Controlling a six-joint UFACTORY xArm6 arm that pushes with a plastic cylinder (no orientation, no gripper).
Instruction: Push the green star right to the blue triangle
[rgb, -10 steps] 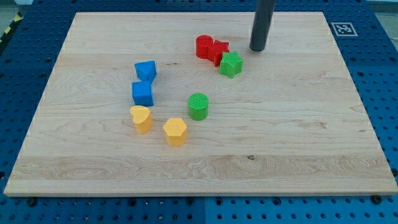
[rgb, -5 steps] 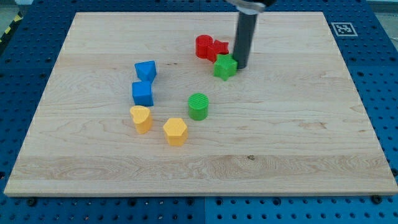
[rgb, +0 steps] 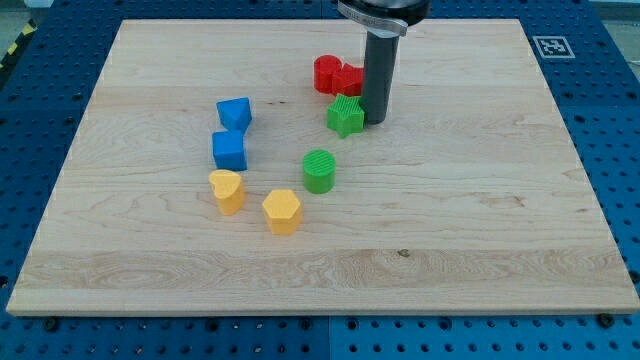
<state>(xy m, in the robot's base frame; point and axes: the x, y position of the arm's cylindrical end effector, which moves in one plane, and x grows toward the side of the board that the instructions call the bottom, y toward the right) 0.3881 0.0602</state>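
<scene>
Your tip (rgb: 374, 120) touches the green star (rgb: 345, 116) on its right; blue triangle (rgb: 234, 112) sits well apart, left. No claw fitted.

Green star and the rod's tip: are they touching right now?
Touching. The camera view shows my tip pressed against the green star on its right side, with no wood visible between them.

Swept in from the view's upper right: my tip (rgb: 375, 120), now pressed against the green star (rgb: 345, 116), itself shoved left and downward, off the red blocks (rgb: 338, 77).
</scene>
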